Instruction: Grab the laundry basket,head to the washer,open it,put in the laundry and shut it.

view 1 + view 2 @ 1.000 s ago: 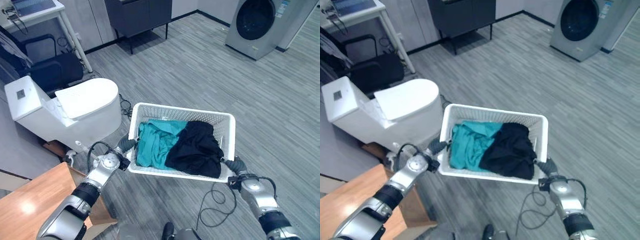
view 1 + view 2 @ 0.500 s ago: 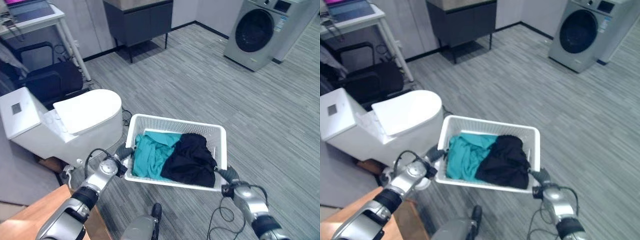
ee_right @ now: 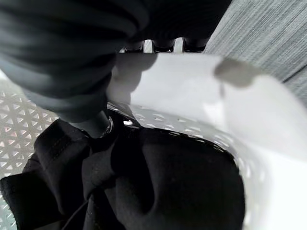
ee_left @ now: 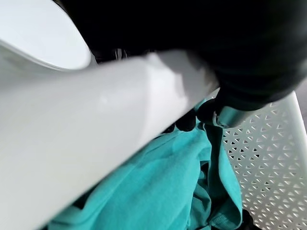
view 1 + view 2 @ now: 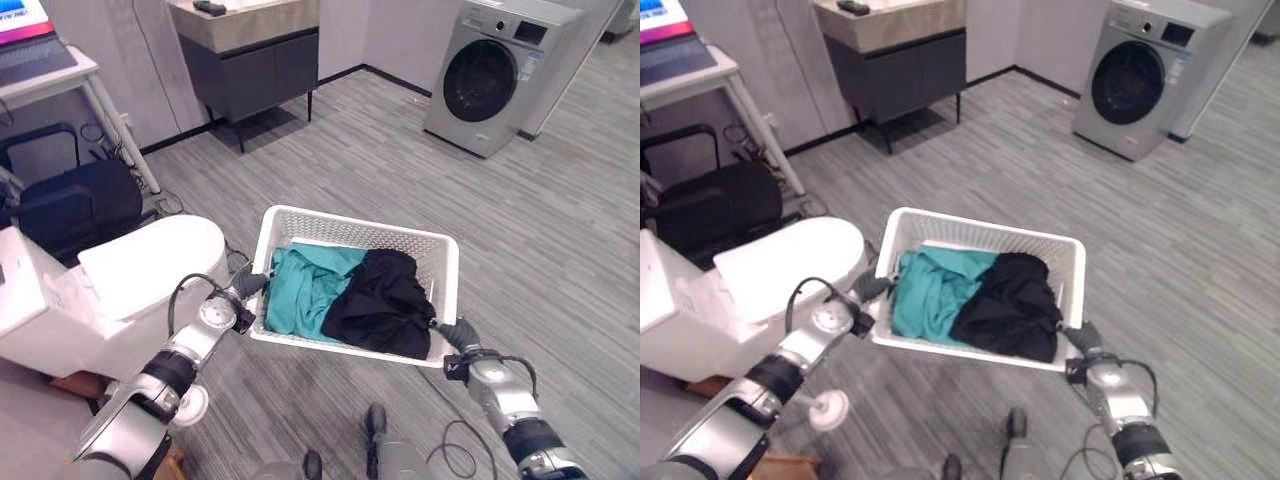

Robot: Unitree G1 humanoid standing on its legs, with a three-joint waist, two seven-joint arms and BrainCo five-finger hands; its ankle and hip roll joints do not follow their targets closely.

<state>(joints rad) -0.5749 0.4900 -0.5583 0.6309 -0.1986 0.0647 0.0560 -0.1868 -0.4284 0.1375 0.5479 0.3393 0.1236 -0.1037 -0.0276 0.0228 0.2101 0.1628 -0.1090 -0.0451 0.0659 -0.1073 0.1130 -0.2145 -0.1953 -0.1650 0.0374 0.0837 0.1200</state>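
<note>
Grey plank floor (image 5: 560,250) carries everything here. A silver washer (image 5: 487,75) stands on it at the far right, a dark cabinet (image 5: 250,70) on thin legs at the far wall, and a white toilet (image 5: 110,285) at the near left.

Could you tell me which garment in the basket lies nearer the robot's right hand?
The black garment; it fills the basket's side by the right hand, the teal one lying by the left.

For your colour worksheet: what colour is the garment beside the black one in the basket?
Teal, clearest in the left eye view.
</note>
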